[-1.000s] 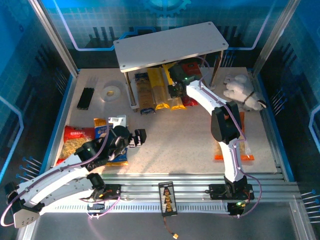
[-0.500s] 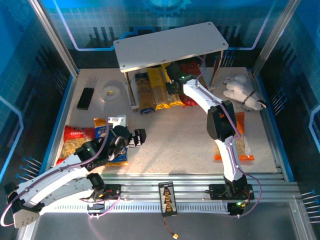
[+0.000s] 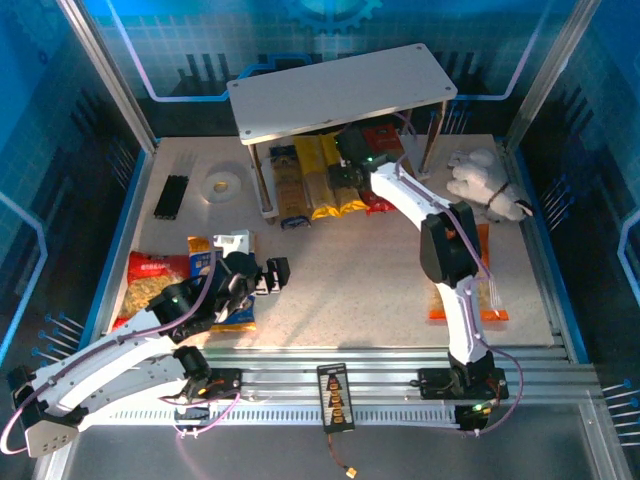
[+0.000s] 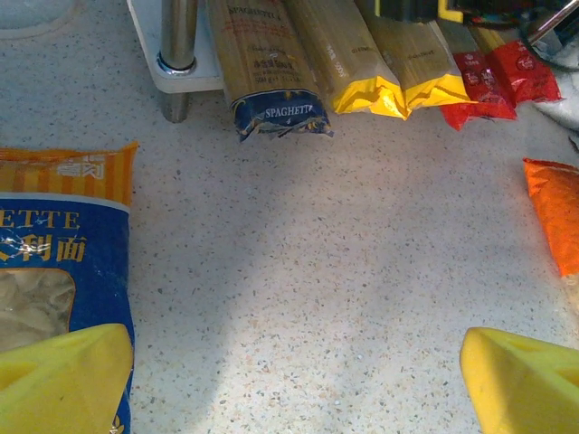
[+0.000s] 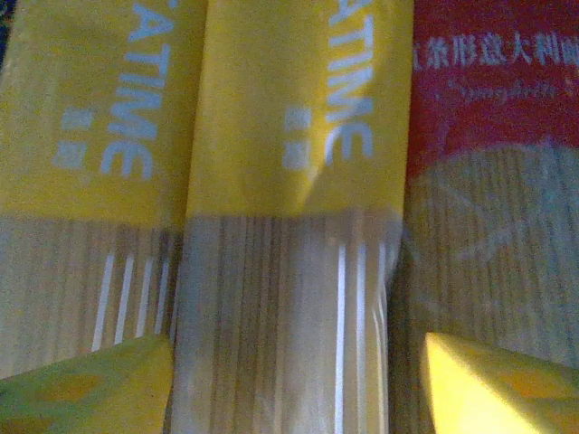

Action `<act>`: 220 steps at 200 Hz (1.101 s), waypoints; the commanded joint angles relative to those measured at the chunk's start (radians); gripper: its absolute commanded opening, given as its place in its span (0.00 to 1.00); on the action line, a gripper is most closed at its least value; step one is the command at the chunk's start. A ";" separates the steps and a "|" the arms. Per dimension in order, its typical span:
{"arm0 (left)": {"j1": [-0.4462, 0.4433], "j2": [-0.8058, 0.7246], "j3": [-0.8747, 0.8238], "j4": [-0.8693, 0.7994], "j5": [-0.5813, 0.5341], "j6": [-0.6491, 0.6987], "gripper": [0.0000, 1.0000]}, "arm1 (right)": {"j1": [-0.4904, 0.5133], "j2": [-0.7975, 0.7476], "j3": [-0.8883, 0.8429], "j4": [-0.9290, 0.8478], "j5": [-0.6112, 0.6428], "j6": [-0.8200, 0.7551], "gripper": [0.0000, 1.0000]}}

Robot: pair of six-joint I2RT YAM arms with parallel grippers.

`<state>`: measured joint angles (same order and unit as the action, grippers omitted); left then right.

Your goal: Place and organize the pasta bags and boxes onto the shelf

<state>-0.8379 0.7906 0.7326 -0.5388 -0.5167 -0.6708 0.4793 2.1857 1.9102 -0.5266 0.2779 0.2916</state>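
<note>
1. The five spaghetti packs lie side by side on the lower board of the shelf [image 3: 340, 85], at twelve o'clock in the top view. From left to right they are the dark blue pack [image 4: 271, 90], two yellow packs [image 5: 289, 136] and the red packs [image 4: 479, 81], with their near ends overhanging the board.
2. The right hand [image 3: 346, 182] sits under the upper board. Its fingers are spread and straddle one yellow pack without pinching it.
3. The left hand [image 3: 272, 274] hovers at eight o'clock, fingers spread wide and empty, just beside the blue bag [image 4: 54, 262]. The red bag [image 3: 150, 280] lies next to that one on its nine o'clock side. The orange bag [image 3: 480, 300] lies at four o'clock, partly under the right arm.
4. The bags look light and soft, with slick film and loose pasta that will shift and could crack. I would pinch one gently at a crimped end seam or across a short edge. The packs are stiffer along their length but brittle, so they are best taken across the middle.
5. The bench [image 3: 340, 260] is flat and speckled. Headroom between the boards looks tight, and the bare upper board probably suits the bags. The plush toy [image 3: 485, 185] at two o'clock and the black stick bundle [image 3: 172, 196] at ten o'clock lie well apart from the bags.
</note>
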 commanded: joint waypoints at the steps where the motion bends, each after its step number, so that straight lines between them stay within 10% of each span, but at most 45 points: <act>1: -0.005 -0.004 0.016 -0.004 -0.067 0.025 0.94 | 0.003 -0.207 -0.138 0.144 -0.031 0.043 0.73; 73: 0.011 0.138 0.037 0.241 -0.235 0.153 0.98 | -0.113 -0.648 -0.667 0.286 -0.088 0.180 0.72; 129: 0.229 0.301 0.078 0.402 -0.178 0.197 0.97 | -0.213 -0.880 -0.879 0.322 -0.107 0.185 0.77; 220: 0.385 0.557 0.209 0.516 -0.031 0.244 0.97 | -0.440 -0.875 -0.876 0.369 -0.163 0.235 0.80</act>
<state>-0.4793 1.3075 0.8909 -0.0784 -0.5983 -0.4435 0.0860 1.2682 1.0122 -0.2195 0.1410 0.4919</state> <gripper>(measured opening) 0.976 0.798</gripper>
